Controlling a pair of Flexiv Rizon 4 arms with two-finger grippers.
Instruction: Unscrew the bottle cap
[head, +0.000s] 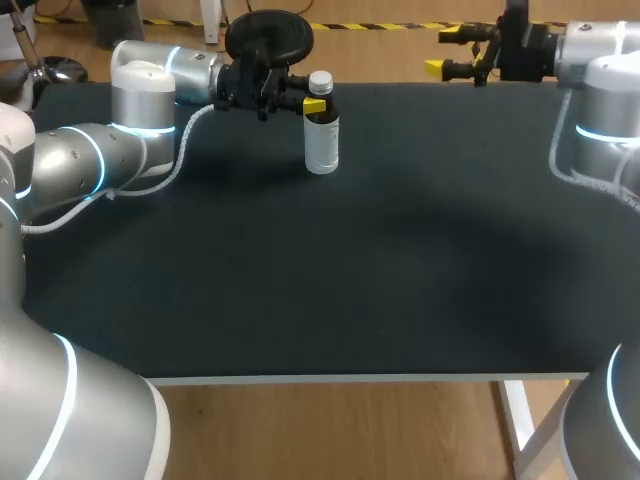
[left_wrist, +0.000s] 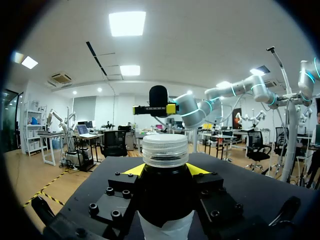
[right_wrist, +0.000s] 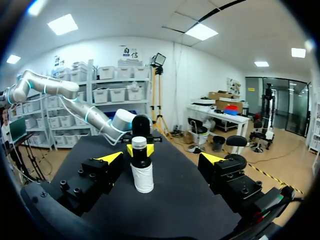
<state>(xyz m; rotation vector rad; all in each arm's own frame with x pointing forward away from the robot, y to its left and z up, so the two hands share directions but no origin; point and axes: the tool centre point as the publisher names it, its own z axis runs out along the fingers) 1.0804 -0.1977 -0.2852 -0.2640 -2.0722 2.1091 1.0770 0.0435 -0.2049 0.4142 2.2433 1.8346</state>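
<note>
Bottle (head: 321, 135) stands upright on the black desk (head: 350, 280), with a clear ribbed cap (left_wrist: 165, 150) still on, a dark upper half and a white label around the lower half. The left gripper (head: 316, 106) is clenched on the bottle's dark part just under the cap, one yellow-tipped finger (left_wrist: 132, 170) pressing on each side, so the cap stands up free above the fingers. The right gripper (right_wrist: 161, 159) is released, its fingers spread wide. It is held above the desk well apart from the bottle, which stands straight ahead of it, beyond its fingertips, with the left gripper behind the bottle.
</note>
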